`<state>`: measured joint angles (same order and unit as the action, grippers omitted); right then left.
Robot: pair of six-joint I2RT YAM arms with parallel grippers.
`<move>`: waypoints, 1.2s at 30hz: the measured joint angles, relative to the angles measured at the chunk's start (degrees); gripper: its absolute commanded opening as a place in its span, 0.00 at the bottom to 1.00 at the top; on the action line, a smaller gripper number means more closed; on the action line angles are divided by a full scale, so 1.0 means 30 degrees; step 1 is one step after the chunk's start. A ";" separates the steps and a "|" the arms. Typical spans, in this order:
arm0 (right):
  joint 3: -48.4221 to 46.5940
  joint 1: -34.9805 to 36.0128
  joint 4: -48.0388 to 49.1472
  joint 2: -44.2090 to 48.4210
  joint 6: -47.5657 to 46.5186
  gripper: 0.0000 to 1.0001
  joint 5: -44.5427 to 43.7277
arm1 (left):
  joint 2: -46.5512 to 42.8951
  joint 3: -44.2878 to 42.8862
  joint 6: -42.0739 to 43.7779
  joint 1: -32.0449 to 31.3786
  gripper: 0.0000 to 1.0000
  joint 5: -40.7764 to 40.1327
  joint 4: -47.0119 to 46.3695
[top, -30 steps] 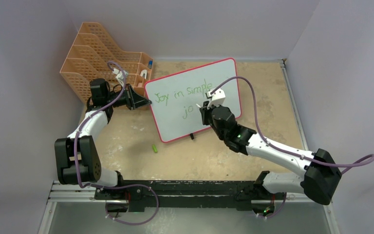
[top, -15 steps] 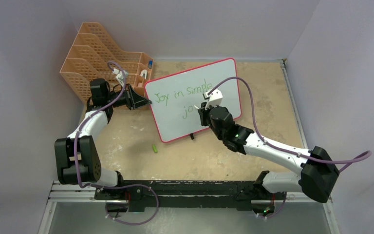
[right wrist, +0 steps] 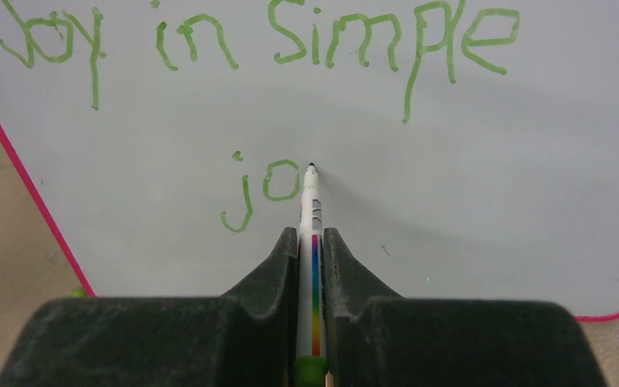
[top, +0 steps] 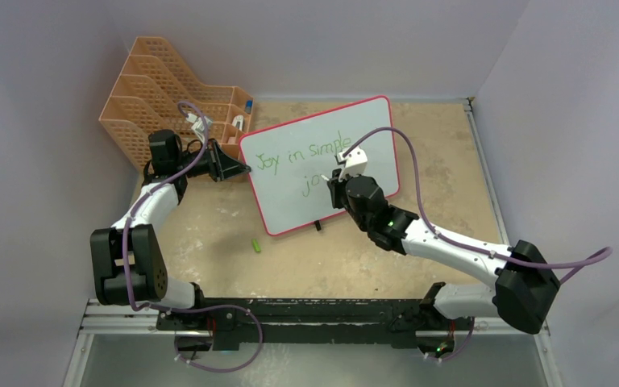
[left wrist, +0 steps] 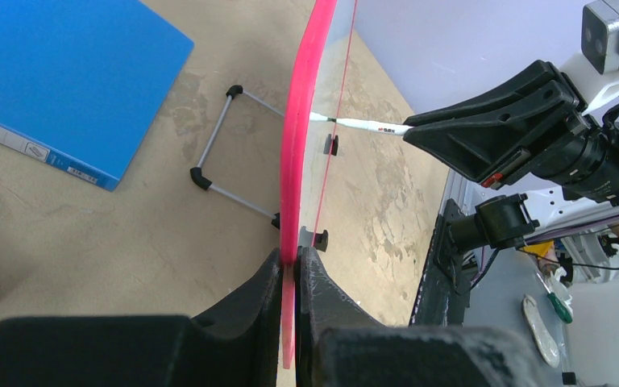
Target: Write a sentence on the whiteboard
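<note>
The whiteboard [top: 290, 205] is standing just above the middle of the overhead frame, propped on its wire stand [left wrist: 227, 139] on the sandy worktop [top: 439, 161], with its right end sitting higher in the picture than its left. The left gripper [left wrist: 290, 260] is reaching in from the left of the frame and clamping the board's pink-red rim, with one finger pressing on each face of the edge. The right gripper [right wrist: 312, 235] is coming in from the lower right and squeezing a white marker [right wrist: 312, 211] with a rainbow stripe, its jaws closed tight on the barrel. The marker's tip is touching the board face just to the right of the last letter written. The sentence [right wrist: 266, 40] is showing in thin green strokes: "Joy in simple" is running across the upper part of the board, and below it, near the centre, only "jo" is appearing. A green marker cap [top: 255, 245] is lying on the worktop below the board's lower left corner, apart from it. An orange mesh file rack [top: 149, 93] is standing in the upper left of the overhead frame, behind the left arm. In the left wrist view, a blue folder [left wrist: 56, 72] is lying flat on the worktop in the upper left, behind the board.
</note>
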<state>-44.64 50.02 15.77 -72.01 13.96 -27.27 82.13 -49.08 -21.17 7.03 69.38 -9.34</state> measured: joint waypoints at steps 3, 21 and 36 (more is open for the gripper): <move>0.0000 -0.0058 0.0000 0.0000 0.0029 0.00 0.0015 | -0.0007 0.0000 0.0000 0.0000 0.00 -0.0007 -0.0007; 0.0000 -0.0073 -0.0714 0.0007 0.0590 0.00 0.0000 | -0.0007 0.0000 0.0007 0.0000 0.00 -0.0066 0.0007; 0.0146 -0.0197 -0.1399 0.0211 0.1115 0.00 -0.0073 | -0.0007 0.0000 0.0007 -0.0015 0.00 -0.0066 0.0007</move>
<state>-44.21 49.43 11.57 -71.37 17.30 -27.49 82.11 -49.08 -21.15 6.98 69.19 -9.32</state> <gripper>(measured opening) 0.118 0.056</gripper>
